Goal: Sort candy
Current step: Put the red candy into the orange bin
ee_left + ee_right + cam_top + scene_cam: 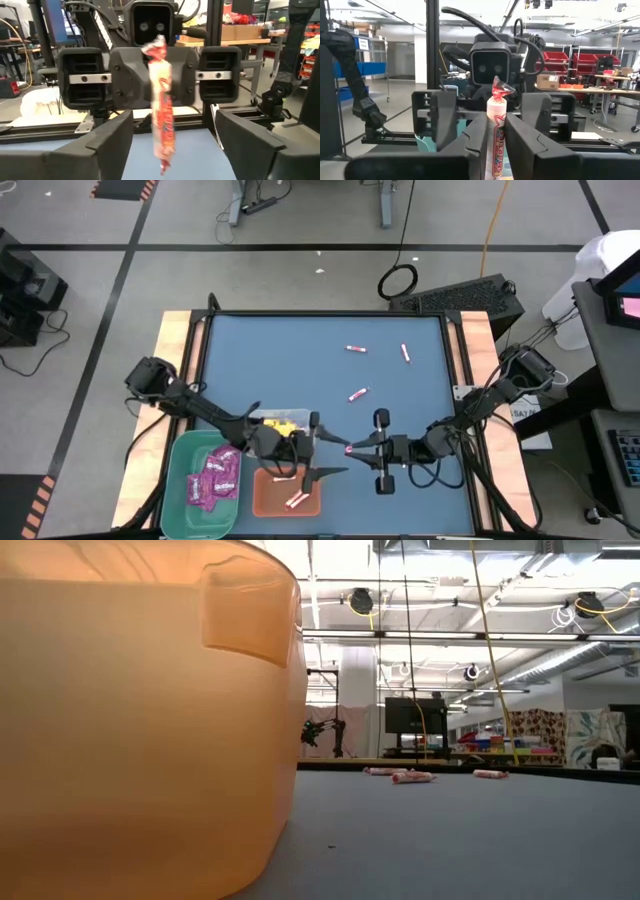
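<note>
Two dark jointed arms (200, 408), black cables along them, each end effector (165, 150) with blocky black fingers.

A thin pink-and-white stick (496, 135) stands upright, pinched near its upper half by the right pincer (350, 448), its crimped red end up; it hangs just past the orange bin (287, 492) toward two o'clock. Three more sticks lie flat on the blue counter (420, 400): two at about twelve o'clock (355, 349) (405, 353), one nearer the centre (358, 394). Three sticks (296, 500) rest in the orange bin. Magenta square packets (215, 478) are heaped in the green bin (180, 480) at seven o'clock. Yellow packets (283, 423) sit in the clear bin (262, 417).
</note>
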### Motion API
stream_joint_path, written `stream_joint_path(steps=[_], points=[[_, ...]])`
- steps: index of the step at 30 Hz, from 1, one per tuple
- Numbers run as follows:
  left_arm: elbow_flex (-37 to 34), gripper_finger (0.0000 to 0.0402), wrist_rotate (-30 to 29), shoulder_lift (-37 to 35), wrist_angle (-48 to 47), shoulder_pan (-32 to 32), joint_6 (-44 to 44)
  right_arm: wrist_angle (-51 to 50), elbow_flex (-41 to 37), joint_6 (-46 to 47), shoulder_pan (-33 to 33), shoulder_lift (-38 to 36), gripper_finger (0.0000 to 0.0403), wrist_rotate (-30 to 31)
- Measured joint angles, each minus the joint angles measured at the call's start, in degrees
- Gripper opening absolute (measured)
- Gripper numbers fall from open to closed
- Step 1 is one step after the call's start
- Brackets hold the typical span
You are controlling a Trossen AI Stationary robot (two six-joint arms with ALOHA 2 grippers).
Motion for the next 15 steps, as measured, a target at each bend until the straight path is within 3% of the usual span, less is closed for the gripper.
stream_joint_path(steps=[7, 15], points=[[0.5, 0.0230, 4.4, 0.3, -0.4, 1.6, -0.4, -0.4, 0.0, -0.2, -0.2, 0.0, 0.0054, 0.2], [0.5, 0.0140, 6.9, 0.3, -1.6, 2.9, -1.5, -0.4, 0.0, -0.4, -0.7, 0.0, 0.0054, 0.2]])
